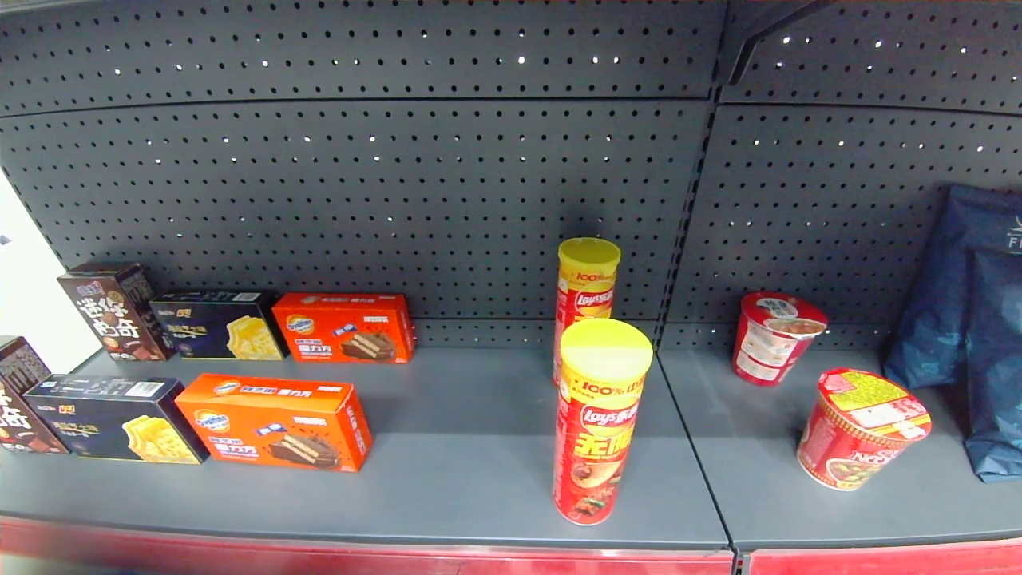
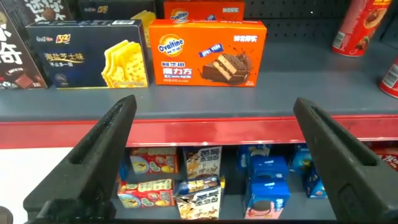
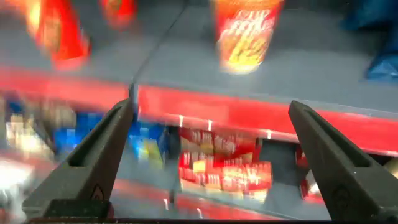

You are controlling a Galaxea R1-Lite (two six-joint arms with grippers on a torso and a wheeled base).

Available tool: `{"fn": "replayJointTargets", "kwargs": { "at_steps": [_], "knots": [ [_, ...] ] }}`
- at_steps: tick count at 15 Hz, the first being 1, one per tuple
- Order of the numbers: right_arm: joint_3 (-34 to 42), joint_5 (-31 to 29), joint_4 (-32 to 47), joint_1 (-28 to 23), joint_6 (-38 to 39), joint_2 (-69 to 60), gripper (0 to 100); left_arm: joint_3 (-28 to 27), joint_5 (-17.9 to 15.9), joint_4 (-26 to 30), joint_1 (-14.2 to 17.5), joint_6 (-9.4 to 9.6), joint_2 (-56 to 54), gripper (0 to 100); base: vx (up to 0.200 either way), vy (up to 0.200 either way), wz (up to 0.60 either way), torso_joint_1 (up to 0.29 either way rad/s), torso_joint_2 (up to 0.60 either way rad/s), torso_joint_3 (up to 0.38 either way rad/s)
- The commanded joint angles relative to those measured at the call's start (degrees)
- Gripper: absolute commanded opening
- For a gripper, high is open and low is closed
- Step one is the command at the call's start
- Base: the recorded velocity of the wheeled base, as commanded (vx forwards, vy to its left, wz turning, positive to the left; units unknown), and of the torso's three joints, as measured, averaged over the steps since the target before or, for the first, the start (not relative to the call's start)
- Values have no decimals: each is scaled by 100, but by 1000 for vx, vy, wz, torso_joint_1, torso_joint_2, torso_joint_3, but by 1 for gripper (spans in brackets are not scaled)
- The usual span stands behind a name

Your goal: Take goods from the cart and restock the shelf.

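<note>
The grey shelf [image 1: 479,447] carries goods in rows. Two orange wafer boxes [image 1: 275,421] and dark cracker boxes [image 1: 116,419] stand at the left. Two tall chip cans [image 1: 599,419] stand in the middle, one behind the other. Two red noodle cups [image 1: 858,427] sit to the right. My left gripper [image 2: 214,158] is open with nothing between its fingers, in front of the shelf's red edge [image 2: 205,129], facing the front orange box [image 2: 207,53]. My right gripper [image 3: 211,158] is open and holds nothing, below the red edge [image 3: 249,112] near a noodle cup [image 3: 245,34].
Blue bags [image 1: 970,319] lean at the far right of the shelf. A perforated back panel [image 1: 359,184] closes the rear. A lower shelf [image 2: 205,186] under the red edge holds several small boxes and blue packs. Bare shelf surface lies between the orange boxes and the cans.
</note>
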Motion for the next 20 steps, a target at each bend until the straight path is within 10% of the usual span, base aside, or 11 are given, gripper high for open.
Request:
{"fn": "replayJointTargets", "kwargs": {
  "at_steps": [1,3,6,11,20],
  "knots": [
    [5,13,16,0,-16,31,100,-2,-10,-6,11,22,-2,100,0,0,0,0,0,0],
    [5,-5,16,-8,-25,31,100,7,8,-15,11,66,-2,100,0,0,0,0,0,0],
    [5,-13,16,-8,-25,31,100,-2,966,363,11,93,-2,100,0,0,0,0,0,0],
    [5,-22,16,-8,-25,31,100,-2,350,346,-7,330,-2,100,0,0,0,0,0,0],
    [5,-5,7,0,-25,31,100,7,289,328,-7,268,-2,100,0,0,0,0,0,0]
  ]
}}
